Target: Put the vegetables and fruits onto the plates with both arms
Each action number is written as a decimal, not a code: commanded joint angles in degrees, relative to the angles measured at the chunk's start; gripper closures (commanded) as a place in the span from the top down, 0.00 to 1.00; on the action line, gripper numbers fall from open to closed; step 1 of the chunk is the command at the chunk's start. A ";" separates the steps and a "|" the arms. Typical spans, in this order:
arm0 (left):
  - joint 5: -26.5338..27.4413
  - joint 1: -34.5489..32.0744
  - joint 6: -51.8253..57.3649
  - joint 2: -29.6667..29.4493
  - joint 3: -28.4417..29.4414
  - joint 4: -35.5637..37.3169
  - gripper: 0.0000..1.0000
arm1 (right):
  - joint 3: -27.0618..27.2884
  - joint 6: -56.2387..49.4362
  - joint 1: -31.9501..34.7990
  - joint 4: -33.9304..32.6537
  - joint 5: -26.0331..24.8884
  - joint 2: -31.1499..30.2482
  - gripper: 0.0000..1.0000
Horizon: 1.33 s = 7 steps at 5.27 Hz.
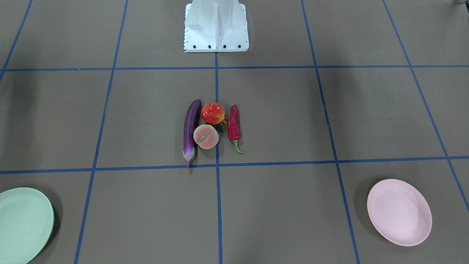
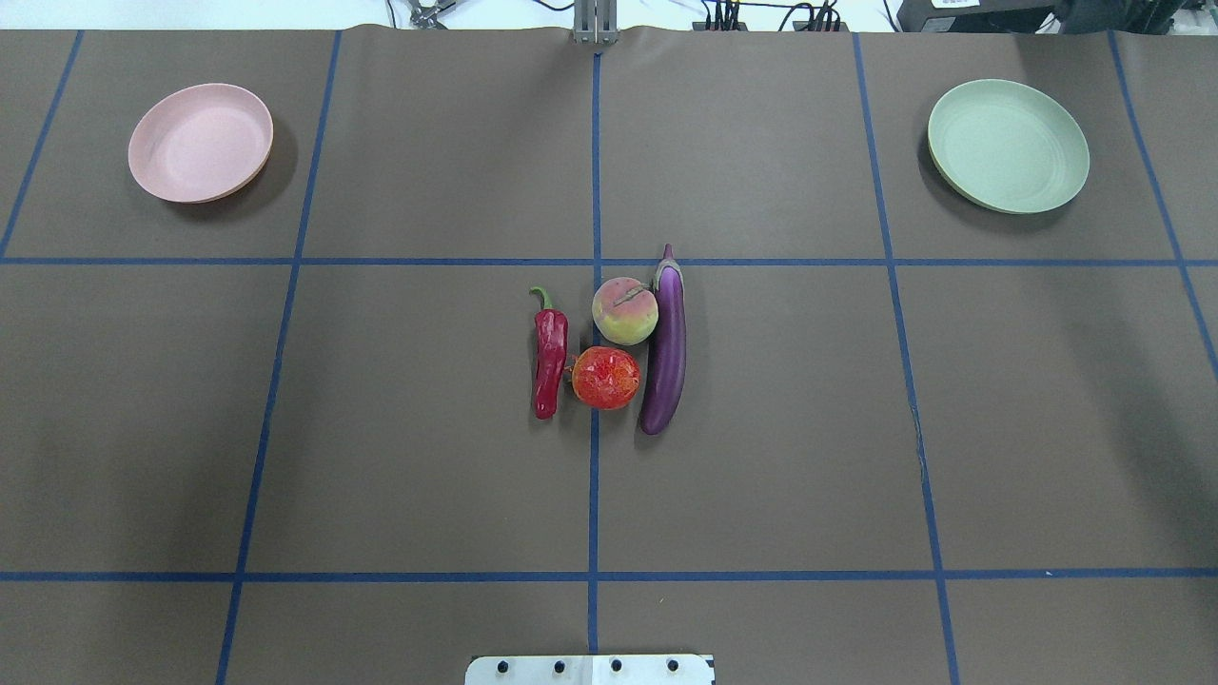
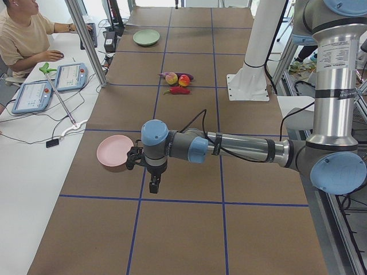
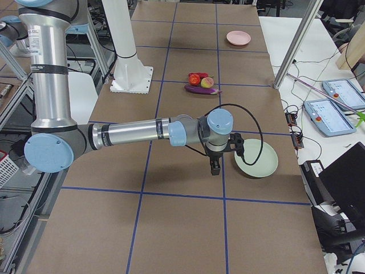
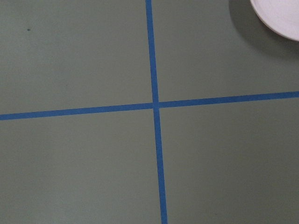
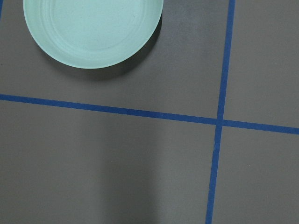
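The purple eggplant (image 2: 666, 347), red chili pepper (image 2: 550, 357), pomegranate (image 2: 606, 378) and peach half (image 2: 625, 310) lie close together at the table's middle. The pink plate (image 2: 201, 143) is empty at the far left and the green plate (image 2: 1009, 145) is empty at the far right. My left gripper (image 3: 155, 186) hangs above the table beside the pink plate (image 3: 114, 152). My right gripper (image 4: 215, 169) hangs beside the green plate (image 4: 256, 158). Both show only in the side views, so I cannot tell whether they are open or shut. Both are far from the produce.
The white robot base (image 1: 216, 29) stands behind the produce. Blue tape lines (image 2: 595, 476) grid the brown table. An operator (image 3: 23, 34) sits at a side desk with tablets (image 3: 71, 75). A metal post (image 4: 296, 45) stands at the table's far edge.
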 commanded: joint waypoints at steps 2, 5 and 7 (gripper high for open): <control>-0.33 0.12 -0.02 0.81 0.21 -1.27 1.00 | 0.36 0.18 -4.80 -0.20 -3.14 1.50 1.00; -0.59 0.99 -0.02 0.81 -0.22 -1.27 1.00 | 0.89 0.62 -4.80 0.50 2.09 0.45 1.00; -5.06 2.67 -1.67 0.72 -0.48 -2.14 1.00 | 1.51 1.05 -6.46 0.59 3.63 0.36 1.00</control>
